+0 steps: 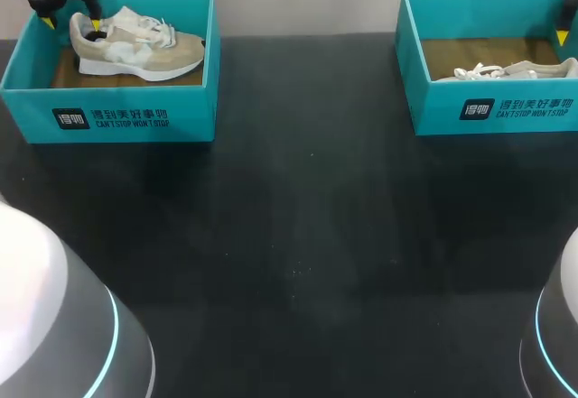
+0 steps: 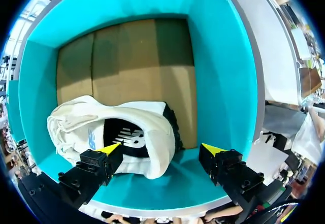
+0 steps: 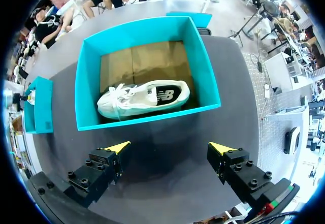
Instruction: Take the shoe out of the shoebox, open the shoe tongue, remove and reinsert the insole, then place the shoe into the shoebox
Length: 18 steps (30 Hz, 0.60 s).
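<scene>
Dark surface (image 1: 298,236) fills most of the head view, with two blue-green boxes on it. The left shoebox (image 1: 126,118) is in the upper left of the frame and the right shoebox (image 1: 488,109) is in the upper right.

One shoe lies in each box. The left shoe (image 1: 144,50) lies on its sole with its heel to the left. Only the upper part of the right shoe (image 1: 506,71) shows over the box wall.

The left gripper (image 1: 70,21) is down inside the left shoebox, at the heel of the left shoe. Its fingers are wide apart. In the left wrist view one yellow tip is over the hole of the shoe and the other is out past the heel, near the box wall. The fingers hold nothing.

The right gripper (image 3: 170,148) hangs above the surface, on the near side of the right shoebox. Its fingers are wide apart too, and they hold nothing.

I think the job is just at its start. No shoe is out of its box. Lifting a shoe out, opening the tongue, pulling the insole out and pushing it back, and putting the shoe in the box all look left to do.

Count: two boxes, two shoes, two grippers, and two fingers on each.
</scene>
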Available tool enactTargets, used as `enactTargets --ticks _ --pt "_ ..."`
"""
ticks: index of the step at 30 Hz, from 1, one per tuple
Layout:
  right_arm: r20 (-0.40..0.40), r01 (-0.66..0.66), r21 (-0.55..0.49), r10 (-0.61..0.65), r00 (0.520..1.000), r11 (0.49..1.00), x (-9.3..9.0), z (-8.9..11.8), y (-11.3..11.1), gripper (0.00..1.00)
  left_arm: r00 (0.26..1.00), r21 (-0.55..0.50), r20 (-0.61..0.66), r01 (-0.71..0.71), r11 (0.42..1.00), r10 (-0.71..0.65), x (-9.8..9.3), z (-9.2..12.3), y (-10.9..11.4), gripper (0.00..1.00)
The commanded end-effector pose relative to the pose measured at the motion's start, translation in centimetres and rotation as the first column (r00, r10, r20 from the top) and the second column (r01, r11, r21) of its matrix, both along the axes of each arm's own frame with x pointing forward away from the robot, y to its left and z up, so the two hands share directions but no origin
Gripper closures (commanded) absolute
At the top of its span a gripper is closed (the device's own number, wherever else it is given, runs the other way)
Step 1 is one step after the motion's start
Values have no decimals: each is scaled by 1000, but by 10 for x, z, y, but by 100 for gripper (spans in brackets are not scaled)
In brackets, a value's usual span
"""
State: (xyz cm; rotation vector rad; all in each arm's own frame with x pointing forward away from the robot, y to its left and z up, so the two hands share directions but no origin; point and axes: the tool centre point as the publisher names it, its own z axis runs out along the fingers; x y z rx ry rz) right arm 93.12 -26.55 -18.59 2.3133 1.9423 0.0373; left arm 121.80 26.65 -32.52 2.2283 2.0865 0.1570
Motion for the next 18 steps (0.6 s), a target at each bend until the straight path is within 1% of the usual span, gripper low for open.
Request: enactTargets --ticks 1,5,9,11,12,16,18 --pt "0 0 0 0 1000 1000 0 0 0 0 999 -3 -39 -1 1000 1 14 -6 4 0" --pt "0 0 0 0 1000 1000 0 0 0 0 999 -2 -52 -1 1000 1 16 -10 4 1" --pt "0 0 0 0 1000 1000 0 0 0 0 998 6 -70 2 1000 -1 15 -20 3 3" --pt "0 0 0 0 1000 1000 0 0 0 0 997 10 -78 3 1000 -2 14 -24 3 8" --pt "0 0 0 0 1000 1000 0 0 0 0 997 11 -81 2 1000 -1 14 -25 3 13" --pt "0 0 0 0 1000 1000 0 0 0 0 996 8 -93 1 1000 0 12 -28 4 17" --pt "0 0 0 0 1000 1000 0 0 0 0 995 6 -99 1 1000 0 12 -31 5 22"
